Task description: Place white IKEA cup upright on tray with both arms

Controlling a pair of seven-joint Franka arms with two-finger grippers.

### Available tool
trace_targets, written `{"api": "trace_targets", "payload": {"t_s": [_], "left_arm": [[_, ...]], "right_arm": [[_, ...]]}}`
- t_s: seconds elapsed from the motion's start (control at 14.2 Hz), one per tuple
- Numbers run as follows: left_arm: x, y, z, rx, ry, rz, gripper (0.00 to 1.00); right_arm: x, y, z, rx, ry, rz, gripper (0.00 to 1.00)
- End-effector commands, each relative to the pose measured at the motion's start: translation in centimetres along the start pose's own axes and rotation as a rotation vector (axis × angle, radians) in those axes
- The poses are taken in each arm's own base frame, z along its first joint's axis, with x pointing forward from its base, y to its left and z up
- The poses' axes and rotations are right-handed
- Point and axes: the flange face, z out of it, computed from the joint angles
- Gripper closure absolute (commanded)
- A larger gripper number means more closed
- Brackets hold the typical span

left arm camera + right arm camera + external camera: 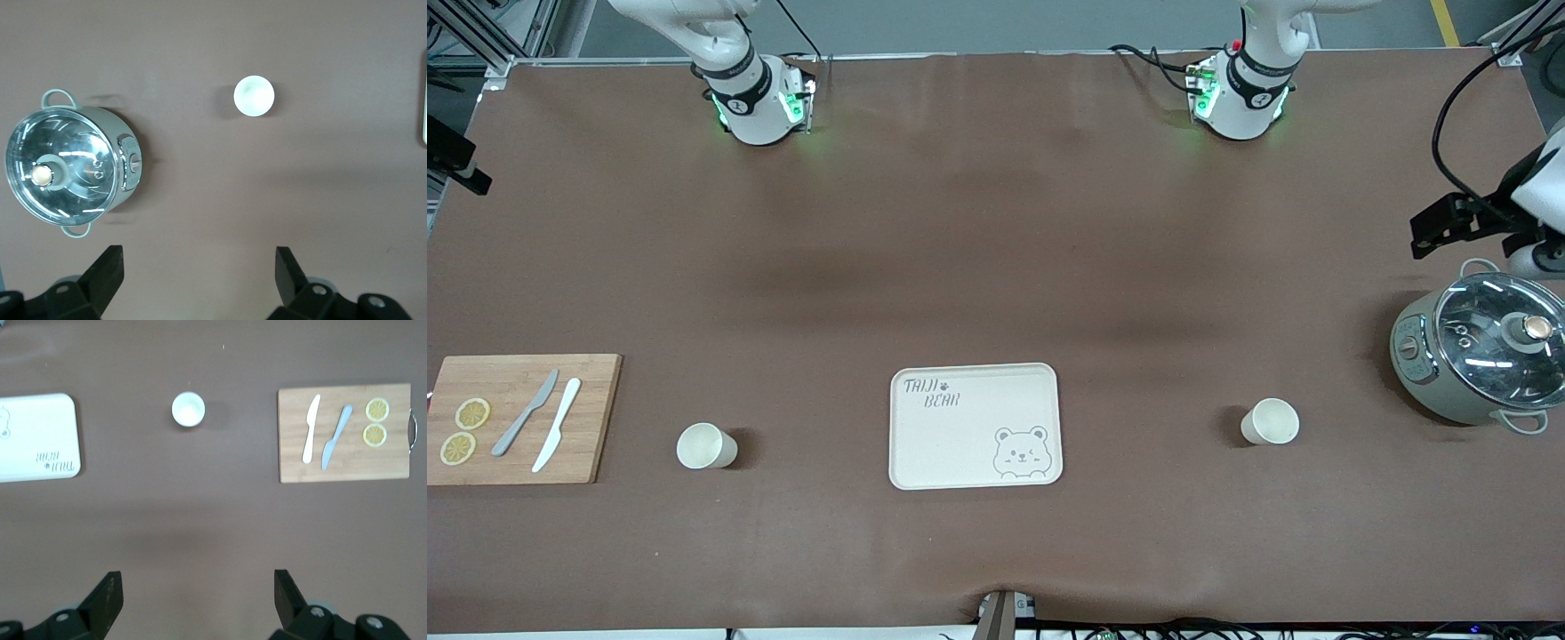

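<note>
Beside tray — cups, pot

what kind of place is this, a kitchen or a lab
Most likely a robotics lab staged as a kitchen: a cloth-covered table with two robot arms mounted on it, cables along its edge, and props like a cutting board, pot and tray.

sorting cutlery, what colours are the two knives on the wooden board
One grey knife and one white knife, lying side by side; clearest in the front view.
</note>
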Motion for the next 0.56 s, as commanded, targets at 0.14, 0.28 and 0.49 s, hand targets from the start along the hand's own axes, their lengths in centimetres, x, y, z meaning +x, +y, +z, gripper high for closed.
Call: {"api": "trace_targets", "payload": {"t_s": [0.14, 0.28, 0.49], "left_arm": [[4.9, 2.3, 6.8, 0.016, -0.018, 0.033, 0.0], [6.9, 2.6, 9.6, 0.012, -0.004, 0.049, 0.0], [8.8, 3.3, 13.0, 0.004, -0.002, 0.059, 0.0]], "right_arm": [[5.0, -0.2, 5.7, -0.011, -0.032, 0.005, 0.0], [6.8, -0.8, 8.9, -0.023, -0.057, -0.01, 0.0], [9.2, -1.7, 13.6, -0.03, -0.084, -0.028, 0.0]]}}
